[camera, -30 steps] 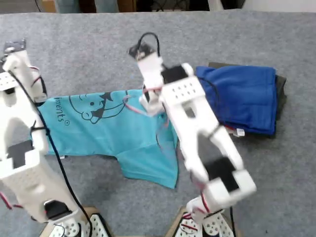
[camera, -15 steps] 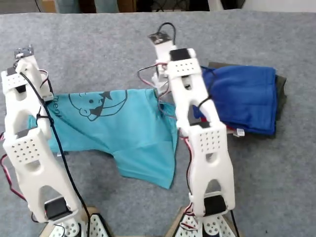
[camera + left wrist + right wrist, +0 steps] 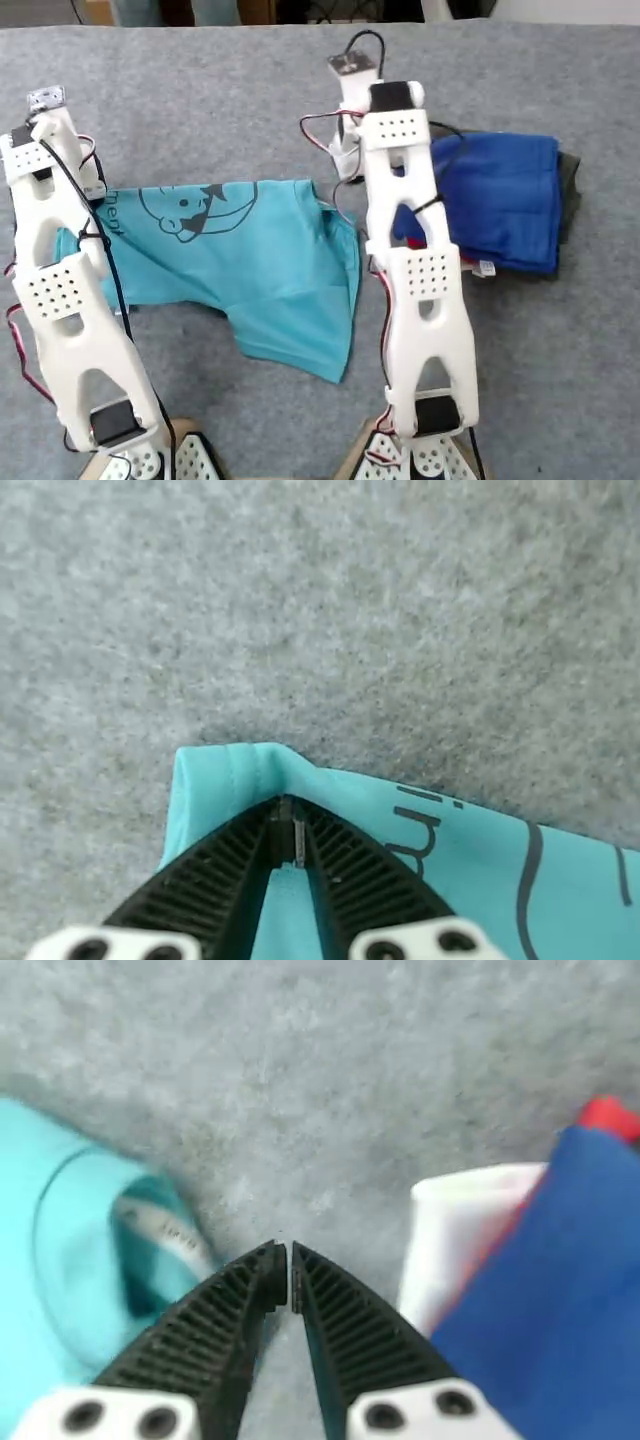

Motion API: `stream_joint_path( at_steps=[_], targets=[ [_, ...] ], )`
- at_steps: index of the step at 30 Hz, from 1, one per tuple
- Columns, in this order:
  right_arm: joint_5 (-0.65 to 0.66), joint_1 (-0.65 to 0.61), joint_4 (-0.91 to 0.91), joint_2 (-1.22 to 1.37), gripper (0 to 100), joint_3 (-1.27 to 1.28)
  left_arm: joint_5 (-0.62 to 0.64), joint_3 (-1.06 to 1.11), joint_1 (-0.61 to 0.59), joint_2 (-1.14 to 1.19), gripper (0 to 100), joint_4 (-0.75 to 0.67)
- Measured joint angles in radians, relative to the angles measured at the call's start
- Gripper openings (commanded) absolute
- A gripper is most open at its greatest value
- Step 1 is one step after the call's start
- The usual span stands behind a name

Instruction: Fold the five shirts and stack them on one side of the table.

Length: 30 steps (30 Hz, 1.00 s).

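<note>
A teal shirt (image 3: 250, 270) with a dark cartoon print lies partly spread on the grey table, one lower flap folded toward the front. My left gripper (image 3: 97, 195) is at the shirt's left end. In the left wrist view that gripper (image 3: 286, 832) is shut on a fold of the teal shirt's (image 3: 470, 880) hem. My right gripper (image 3: 343, 170) sits just past the shirt's right end. In the right wrist view it (image 3: 282, 1260) is shut on nothing over bare table, between the teal collar (image 3: 95, 1250) and a folded blue shirt (image 3: 560, 1280).
A stack of folded shirts stands at the right: the blue shirt (image 3: 500, 195) on top, a dark one (image 3: 570, 190) beneath, white (image 3: 455, 1230) and red (image 3: 610, 1115) edges showing. The grey felt table (image 3: 200, 100) is bare at the back and front right.
My right gripper has left the teal shirt's collar and moved away and to the right, toward the blue stack. The left arm came down and holds the shirt's left end.
</note>
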Motion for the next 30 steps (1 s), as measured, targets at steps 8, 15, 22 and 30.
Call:
stream_joint_path(
  at_steps=[8,15,22,30],
  targets=[
    [0.0,-0.058,-0.031,-0.262,1.5,0.473,0.0,-0.002,0.0,0.002,3,0.0],
    [0.0,-0.094,-0.209,-0.247,1.5,0.563,0.0,-0.002,0.0,0.002,3,0.0],
    [0.0,-0.074,-0.327,-0.129,1.5,0.5,0.0,-0.002,0.0,0.002,3,0.0],
    [0.0,-0.002,-0.316,0.038,1.5,0.238,0.0,-0.002,0.0,0.002,3,0.0]
  ],
)
